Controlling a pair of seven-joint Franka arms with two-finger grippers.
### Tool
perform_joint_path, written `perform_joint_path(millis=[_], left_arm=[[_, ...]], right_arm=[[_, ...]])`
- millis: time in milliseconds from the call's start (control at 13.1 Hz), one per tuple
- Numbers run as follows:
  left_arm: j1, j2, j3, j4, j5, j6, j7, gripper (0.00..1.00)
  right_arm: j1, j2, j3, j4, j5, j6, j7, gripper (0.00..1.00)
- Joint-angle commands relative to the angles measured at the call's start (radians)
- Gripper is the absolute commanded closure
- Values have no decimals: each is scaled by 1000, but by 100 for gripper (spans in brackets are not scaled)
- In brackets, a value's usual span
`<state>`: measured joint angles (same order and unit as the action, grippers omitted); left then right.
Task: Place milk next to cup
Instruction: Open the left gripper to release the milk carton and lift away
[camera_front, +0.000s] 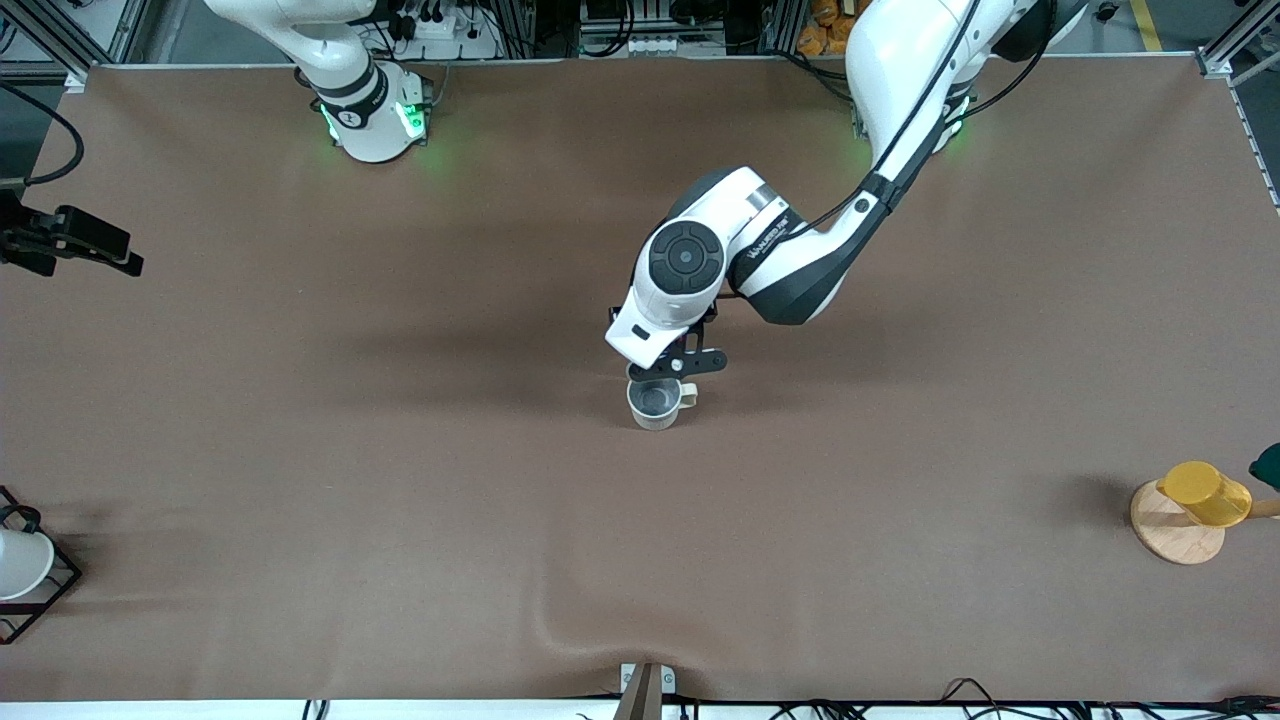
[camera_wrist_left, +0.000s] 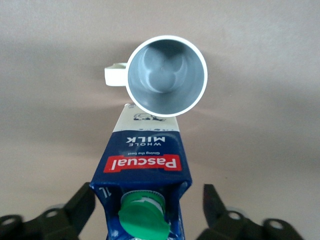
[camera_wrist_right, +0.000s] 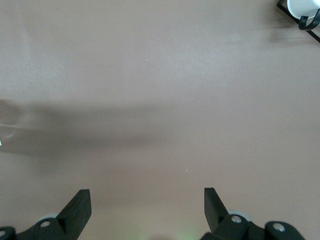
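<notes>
Brown matting covers the table (camera_front: 400, 500) in the front view, and near the centre of the frame we record the cup (camera_front: 655, 402), cream-white with a grey-blue inside, standing upright with its handle toward the left arm's end of the table. The left gripper (camera_front: 678, 362) sits directly above the cup in the frame, over the spot just beside it; the milk is hidden beneath the wrist here. The right gripper (camera_front: 80, 245) waits at the left edge of the frame. At the lower right we note a yellow cup (camera_front: 1205, 493) on a round wooden stand (camera_front: 1175, 525); at the lower left, a white cup (camera_front: 20, 562) in a black wire rack (camera_front: 45, 595).

In the left wrist view, the milk (camera_wrist_left: 142, 170) stands upright at lower centre, green cap at the bottom edge, apparently touching the cup (camera_wrist_left: 166, 75), which fills the upper centre. The left gripper's fingers (camera_wrist_left: 80, 207) stand spread on either side of the carton, clear of it, released.

In the right wrist view, the right gripper (camera_wrist_right: 147, 207) is spread wide at the bottom edge, over bare matting.
</notes>
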<state>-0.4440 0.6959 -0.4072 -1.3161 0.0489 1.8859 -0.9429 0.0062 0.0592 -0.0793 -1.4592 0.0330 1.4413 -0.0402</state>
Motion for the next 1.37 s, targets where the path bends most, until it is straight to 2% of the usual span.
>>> perform_joint_path(millis=[0,304,685,989,1141,1293], left_arm=[[10,-59,5,5,2,-16,4,0],[45,-185,10,1,2,-169,-5,0],[259,-337,22,-12,17,-292,16,0],[393,-421,18,-25,55,-372,186,0],[460,-504,15,-80,55,-387,222,0],[531,-559,16,-97,52,-431,355,0]], right_arm=[[-8,-15,-1,-13,4,7,6,0],[-18,-15,-1,-15,4,5,5,0],[-15,-12,1,-15,4,8,5,0],[-12,-12,1,-15,2,11,5,0],[-14,-12,1,-15,4,16,5,0],[-14,-10,1,-15,4,27,5,0]])
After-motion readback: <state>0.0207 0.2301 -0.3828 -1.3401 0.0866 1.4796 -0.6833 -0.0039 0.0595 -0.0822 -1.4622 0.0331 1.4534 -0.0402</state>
